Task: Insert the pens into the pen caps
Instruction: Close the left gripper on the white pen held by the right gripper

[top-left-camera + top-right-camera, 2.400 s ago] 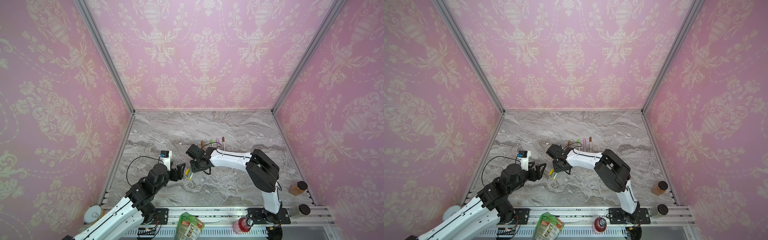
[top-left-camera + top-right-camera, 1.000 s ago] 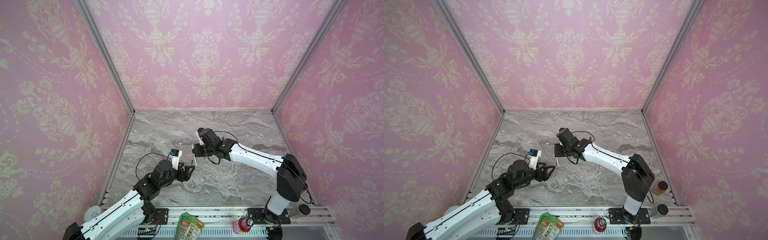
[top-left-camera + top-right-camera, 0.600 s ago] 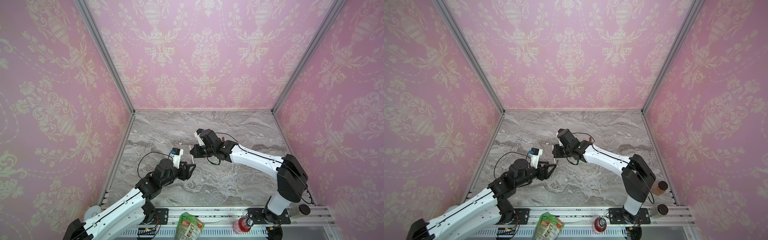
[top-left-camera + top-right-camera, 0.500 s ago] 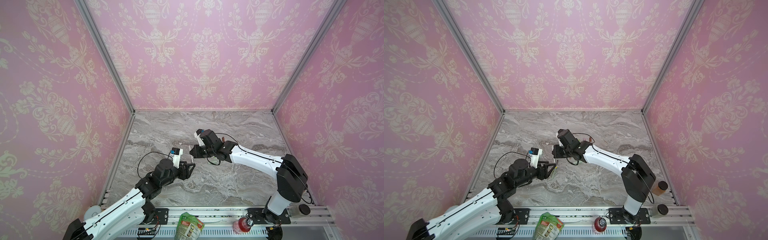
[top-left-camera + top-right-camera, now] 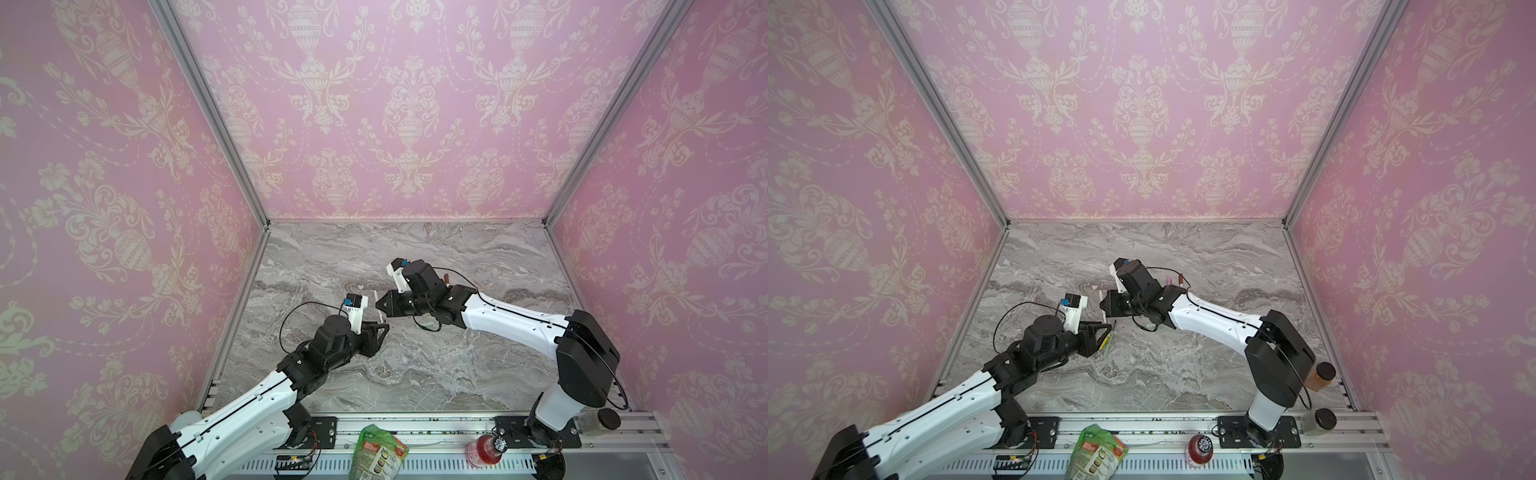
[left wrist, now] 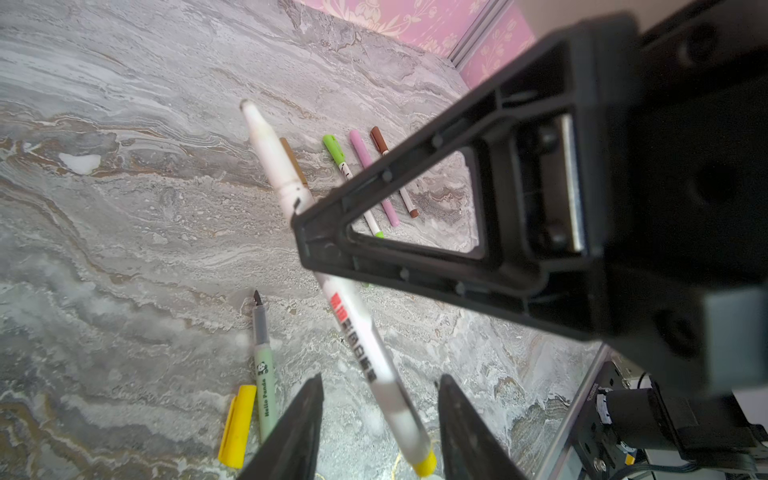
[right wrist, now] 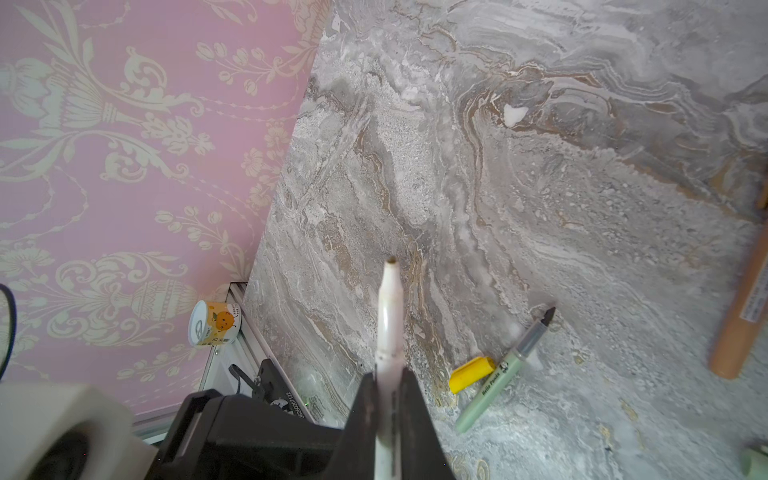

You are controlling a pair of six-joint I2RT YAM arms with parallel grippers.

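Right tool around white pen; "Hello Panda" on green pen

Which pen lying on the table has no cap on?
The pale green pen beside the yellow cap: dark tip bare; the lime pen, pink pen and brown pen are capped.

I saw a white pen with red-and-black print and a yellow end, a pale green pen, a yellow cap, a grey-veined marble table, and pink damask-patterned walls.
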